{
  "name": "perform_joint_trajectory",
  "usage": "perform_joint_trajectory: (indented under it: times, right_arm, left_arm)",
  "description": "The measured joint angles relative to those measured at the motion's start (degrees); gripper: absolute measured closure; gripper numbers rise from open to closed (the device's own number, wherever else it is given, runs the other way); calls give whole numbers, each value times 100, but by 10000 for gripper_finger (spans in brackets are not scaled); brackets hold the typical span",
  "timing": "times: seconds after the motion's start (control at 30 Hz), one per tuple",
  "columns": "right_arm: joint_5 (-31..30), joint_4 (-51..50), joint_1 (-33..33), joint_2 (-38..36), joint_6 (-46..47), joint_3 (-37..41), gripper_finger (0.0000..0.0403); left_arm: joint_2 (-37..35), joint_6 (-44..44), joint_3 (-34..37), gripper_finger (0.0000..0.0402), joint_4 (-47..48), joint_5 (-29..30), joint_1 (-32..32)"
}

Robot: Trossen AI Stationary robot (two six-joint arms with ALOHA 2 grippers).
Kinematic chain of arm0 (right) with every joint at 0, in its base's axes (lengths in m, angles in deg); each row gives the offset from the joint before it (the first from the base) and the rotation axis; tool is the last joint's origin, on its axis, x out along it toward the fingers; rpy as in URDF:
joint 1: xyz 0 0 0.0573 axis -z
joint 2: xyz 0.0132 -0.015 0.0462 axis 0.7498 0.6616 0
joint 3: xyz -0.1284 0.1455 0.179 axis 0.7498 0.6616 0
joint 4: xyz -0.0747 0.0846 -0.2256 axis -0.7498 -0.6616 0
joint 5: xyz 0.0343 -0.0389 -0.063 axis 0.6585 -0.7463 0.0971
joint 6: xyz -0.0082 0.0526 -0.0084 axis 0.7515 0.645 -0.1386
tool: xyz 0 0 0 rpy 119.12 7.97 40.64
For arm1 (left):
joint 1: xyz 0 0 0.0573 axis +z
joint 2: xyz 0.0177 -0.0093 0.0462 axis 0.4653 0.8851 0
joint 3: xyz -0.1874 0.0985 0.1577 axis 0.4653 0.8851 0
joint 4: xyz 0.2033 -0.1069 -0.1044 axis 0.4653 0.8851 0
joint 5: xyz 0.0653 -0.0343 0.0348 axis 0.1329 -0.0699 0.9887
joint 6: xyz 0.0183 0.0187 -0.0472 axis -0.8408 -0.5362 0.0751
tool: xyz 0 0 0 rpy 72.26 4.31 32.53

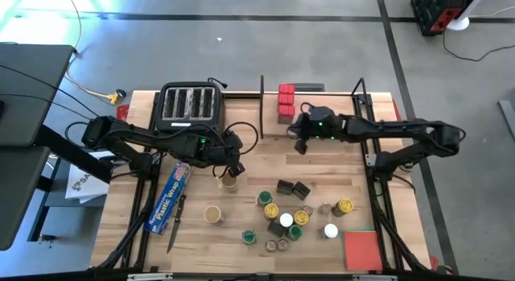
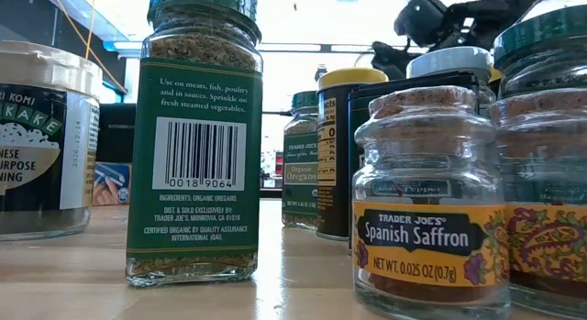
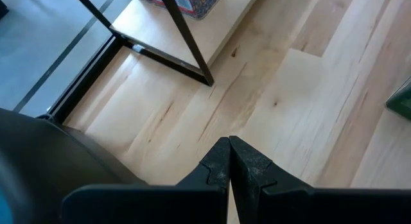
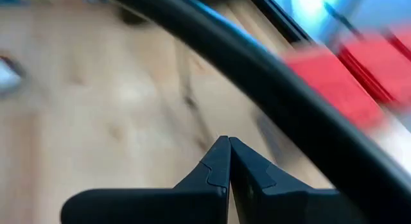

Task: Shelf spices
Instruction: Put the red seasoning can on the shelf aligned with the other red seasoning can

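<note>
From above, the light wooden counter point(image 1: 322, 164) holds a black four-slot toaster point(image 1: 188, 103) at the back and a long blue plastic-wrap box point(image 1: 170, 197) on the left. The wide light-wood shelf with thin black rod ends point(image 1: 330, 100) stands at the back, and three red tins point(image 1: 286, 102) sit on it in a stack-like row. Most of the small spice jars and boxes point(image 1: 290, 216) are still on the counter near the front — yellow, green, white and tan lids all close together. A flat red square pad point(image 1: 362, 247) lies at the front right. The left claw point(image 1: 229, 170) is near the middle of the counter, just beside a tan-lidded round jar point(image 1: 228, 182). The right claw point(image 1: 299, 140) is just in front of the shelf, near the red tins.

From counter height, a tall green-labelled jar of herbs point(image 2: 194, 137) stands close up, with a small clear saffron jar point(image 2: 429, 205) to its right.

The left wrist view shows the left claw point(image 3: 229, 161) with its two fingers pressed together, holding nothing, over bare wood.

The right wrist view shows the right claw point(image 4: 229, 161) pressed together too — nothing in it — with blurry red tins point(image 4: 347, 79) past a black rod.
</note>
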Motion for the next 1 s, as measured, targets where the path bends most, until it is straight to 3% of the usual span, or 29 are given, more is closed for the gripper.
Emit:
perform_joint_trajectory:
  times: [0.13, 0.5, 1.0]
  right_arm:
    - [-288, -411, 273, 55, 281, 2, 402]
    - [-312, 472, 709, 985, 428, 4, 402]
    - [-542, 716, 714, 1035, 318, 4, 402]
  left_arm:
    - [0, -44, 0, 401, -57, 0, 0]
    - [0, -46, 0, 401, -69, -7, -4]
    - [2, -44, 0, 401, -65, -22, -4]
